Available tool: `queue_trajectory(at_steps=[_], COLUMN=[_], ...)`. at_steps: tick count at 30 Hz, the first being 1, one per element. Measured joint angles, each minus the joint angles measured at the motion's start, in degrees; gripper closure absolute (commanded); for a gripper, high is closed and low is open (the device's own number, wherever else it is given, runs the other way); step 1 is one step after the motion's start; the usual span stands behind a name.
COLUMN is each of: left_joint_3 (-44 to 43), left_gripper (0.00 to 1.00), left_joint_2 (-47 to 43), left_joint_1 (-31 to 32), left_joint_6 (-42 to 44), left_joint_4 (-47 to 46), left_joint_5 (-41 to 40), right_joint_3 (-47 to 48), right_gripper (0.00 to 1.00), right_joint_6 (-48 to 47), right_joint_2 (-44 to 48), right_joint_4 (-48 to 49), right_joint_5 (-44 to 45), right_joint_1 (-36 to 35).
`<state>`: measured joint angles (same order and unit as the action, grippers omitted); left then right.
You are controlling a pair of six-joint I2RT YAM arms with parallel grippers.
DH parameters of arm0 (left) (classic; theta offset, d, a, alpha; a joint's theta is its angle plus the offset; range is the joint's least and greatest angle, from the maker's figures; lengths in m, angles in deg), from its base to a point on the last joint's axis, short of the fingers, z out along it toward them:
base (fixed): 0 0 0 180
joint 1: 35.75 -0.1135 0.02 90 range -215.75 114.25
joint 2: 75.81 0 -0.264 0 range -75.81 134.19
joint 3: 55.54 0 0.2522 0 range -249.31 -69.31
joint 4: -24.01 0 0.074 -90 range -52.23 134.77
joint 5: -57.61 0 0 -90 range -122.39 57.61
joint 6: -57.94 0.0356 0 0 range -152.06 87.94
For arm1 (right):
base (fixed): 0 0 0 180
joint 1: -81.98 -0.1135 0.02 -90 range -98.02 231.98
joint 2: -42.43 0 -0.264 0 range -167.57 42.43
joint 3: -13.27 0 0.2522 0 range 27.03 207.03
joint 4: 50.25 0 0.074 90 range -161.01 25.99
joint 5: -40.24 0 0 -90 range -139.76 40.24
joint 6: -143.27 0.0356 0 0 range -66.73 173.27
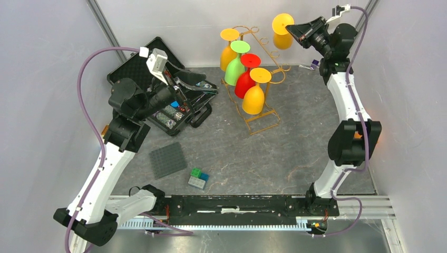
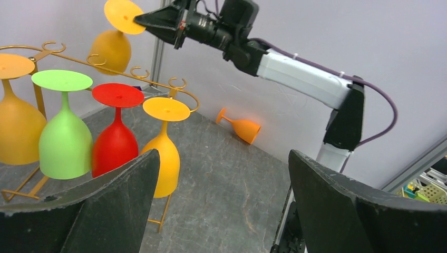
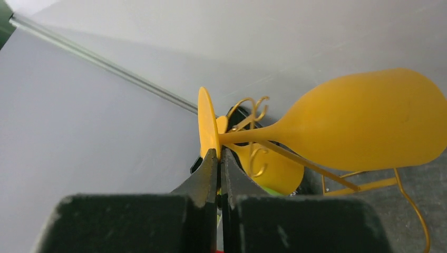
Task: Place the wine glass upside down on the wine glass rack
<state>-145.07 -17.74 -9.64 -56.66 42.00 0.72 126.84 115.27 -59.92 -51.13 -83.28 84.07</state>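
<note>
My right gripper (image 1: 289, 26) is shut on the foot rim of a yellow-orange wine glass (image 1: 283, 40), which hangs bowl-down in the air, up by the top right end of the gold wine glass rack (image 1: 261, 119). In the right wrist view the fingers (image 3: 208, 171) pinch the foot's edge and the wine glass (image 3: 363, 118) points away, over the wine glass rack's loops (image 3: 255, 108). Several glasses hang upside down along the rack's left side: orange (image 1: 228, 52), green (image 1: 235, 67), red (image 1: 245, 80), yellow (image 1: 254, 96). My left gripper (image 1: 208, 84) is open and empty, left of the rack (image 2: 74, 59).
An open black tool case (image 1: 137, 71) lies under my left gripper. A dark grey baseplate (image 1: 167, 159) and a few green and blue bricks (image 1: 198, 178) lie near the front. Another orange glass (image 2: 240, 126) lies on its side by the right wall.
</note>
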Motion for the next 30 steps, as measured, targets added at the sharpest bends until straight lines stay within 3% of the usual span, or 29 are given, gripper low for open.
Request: queue_trajectory(at_steps=[10, 30], left_joint_3=[0.02, 0.02], left_gripper=[0.06, 0.07], left_joint_2=[0.00, 1.46], left_joint_1=[0.46, 1.42], left_joint_6=[-1.03, -1.90], left_joint_4=[0.00, -0.09], left_joint_5=[0.00, 0.17], right_joint_3=[1.33, 1.97], right_gripper=[1.00, 1.00], right_joint_6=[9.33, 12.20], right_joint_2=[-9.77, -11.10], right_joint_4=[1.29, 4.20], right_joint_5=[-5.31, -11.58], right_joint_1=[0.90, -1.36])
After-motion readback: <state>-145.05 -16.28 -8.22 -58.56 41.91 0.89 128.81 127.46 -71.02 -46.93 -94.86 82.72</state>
